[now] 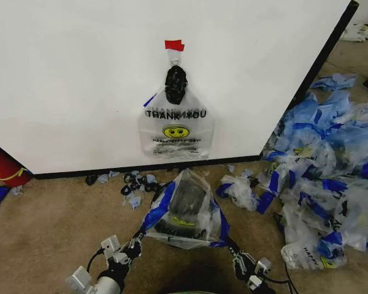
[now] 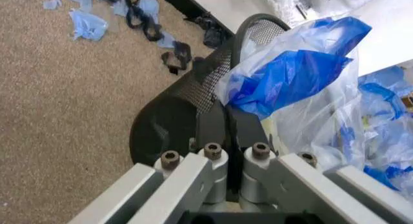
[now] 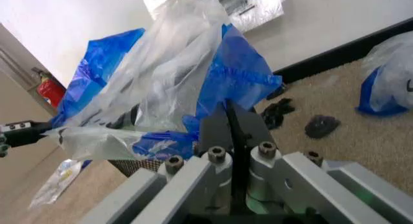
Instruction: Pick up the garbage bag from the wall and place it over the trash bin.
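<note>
The left end effector [image 2: 227, 132] sits with its dark fingers [image 2: 213, 129] pressed together on the blue-taped edge of the garbage bag [image 2: 293, 81], which is draped over the rim of the black wire-mesh trash bin [image 2: 193, 88]. Beyond the bin, toward 12 o'clock from the end effector, blue and black scraps [image 2: 139, 18] litter the tan carpet [image 2: 58, 112] beside the wall's black strip [image 2: 193, 6].

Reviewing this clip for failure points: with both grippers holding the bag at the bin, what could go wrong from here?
The left gripper and right gripper pinch only thin blue-taped edges of the garbage bag, so film could slip or tear. The bag sits bunched over the trash bin, so the rim may not be fully covered. The light bin could tip if pulled unevenly.
</note>
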Robot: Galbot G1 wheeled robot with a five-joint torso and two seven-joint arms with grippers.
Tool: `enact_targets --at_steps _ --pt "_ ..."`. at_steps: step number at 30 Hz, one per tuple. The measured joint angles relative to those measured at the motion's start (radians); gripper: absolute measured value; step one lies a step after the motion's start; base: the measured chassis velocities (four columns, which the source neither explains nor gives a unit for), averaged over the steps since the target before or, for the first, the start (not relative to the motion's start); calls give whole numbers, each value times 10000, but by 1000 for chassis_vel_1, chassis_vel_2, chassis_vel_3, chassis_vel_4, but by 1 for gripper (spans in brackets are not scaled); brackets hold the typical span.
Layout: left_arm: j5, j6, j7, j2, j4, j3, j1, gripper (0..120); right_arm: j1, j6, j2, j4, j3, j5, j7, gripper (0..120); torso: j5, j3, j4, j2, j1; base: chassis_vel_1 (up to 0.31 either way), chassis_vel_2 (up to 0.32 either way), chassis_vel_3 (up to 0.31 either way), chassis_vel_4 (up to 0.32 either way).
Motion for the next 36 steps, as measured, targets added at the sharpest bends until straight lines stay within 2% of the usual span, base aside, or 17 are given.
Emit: enact_targets --at_steps 9,14,22,24,25,26,27,30,36 --pt "117 -28 30 5 58 5 30 0 68 -4 39 -60 -60 -4 0 0 -6 0 -2 1 0 0 0 0 0" --pt "369 -121 69 -89 578 209 -36 0 340 -7 169 -446 -208 -112 10 0 -8 -1 5 3 0 0 0 0 0" --pt "490 -196 99 -203 926 345 -125 0 685 -7 397 -1262 -234 -286 12 0 -16 -2 -4 3 0 0 0 0 0" --pt "487 -238 105 -272 1195 423 -354 0 932 -6 543 -1590 -236 -297 30 0 -7 0 -5 -3 0 0 0 0 0" --pt "474 -263 99 -315 1349 464 -472 0 1052 -5 634 -1701 -236 -305 44 0 32 1 2 -5 1 0 0 0 0" --pt "452 -281 93 -360 1508 511 -579 0 1187 -5 713 -1822 -290 -299 93 0 44 2 -1 -6 1 0 0 0 0" --pt "440 -296 88 -386 1636 549 -657 0 1280 -4 760 -1920 -391 -295 116 0 23 1 0 -6 0 0 0 0 0" --pt "422 -310 81 -420 1824 614 -790 0 1415 -4 853 -2073 -461 -290 136 0 19 1 -6 -5 1 0 0 0 0" --pt "436 -399 69 -451 1917 675 -905 0 1503 -1 923 -2163 -501 -292 158 0 13 1 -1 -5 0 0 0 0 0"
